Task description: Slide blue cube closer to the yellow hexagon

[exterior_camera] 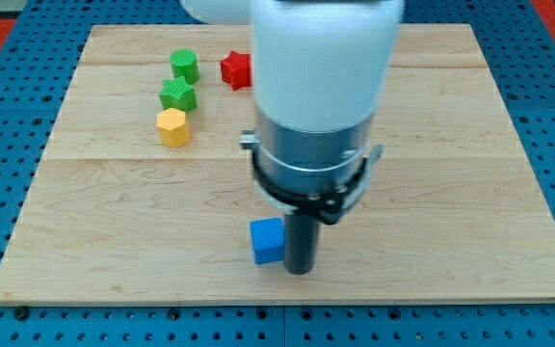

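Note:
The blue cube [267, 241] lies on the wooden board [451, 154] near the view's bottom centre. My tip [300, 271] stands right beside it, at its right side and touching or almost touching it. The yellow hexagon [172, 126] lies far off toward the view's upper left. The arm's white and grey body [321, 87] hangs over the board's middle and hides part of it.
A green block [177, 94] sits just above the yellow hexagon, and a second green block [185, 66] above that. A red block [236, 69] lies at the top, partly hidden by the arm. A blue pegboard [8, 87] surrounds the wooden board.

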Robot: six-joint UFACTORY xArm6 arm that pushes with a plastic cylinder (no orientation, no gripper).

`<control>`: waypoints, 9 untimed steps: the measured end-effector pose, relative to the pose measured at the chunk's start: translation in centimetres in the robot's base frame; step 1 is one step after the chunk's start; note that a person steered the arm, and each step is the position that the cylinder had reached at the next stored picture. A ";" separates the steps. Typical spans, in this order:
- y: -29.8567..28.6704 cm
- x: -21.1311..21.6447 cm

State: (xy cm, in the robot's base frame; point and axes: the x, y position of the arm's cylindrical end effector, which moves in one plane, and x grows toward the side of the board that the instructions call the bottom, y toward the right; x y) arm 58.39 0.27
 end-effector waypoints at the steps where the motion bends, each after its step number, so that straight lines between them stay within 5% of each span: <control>1: -4.7 -0.9; 3: -8.1 -7.7; 6: -15.5 -9.7; 9: -11.7 -9.7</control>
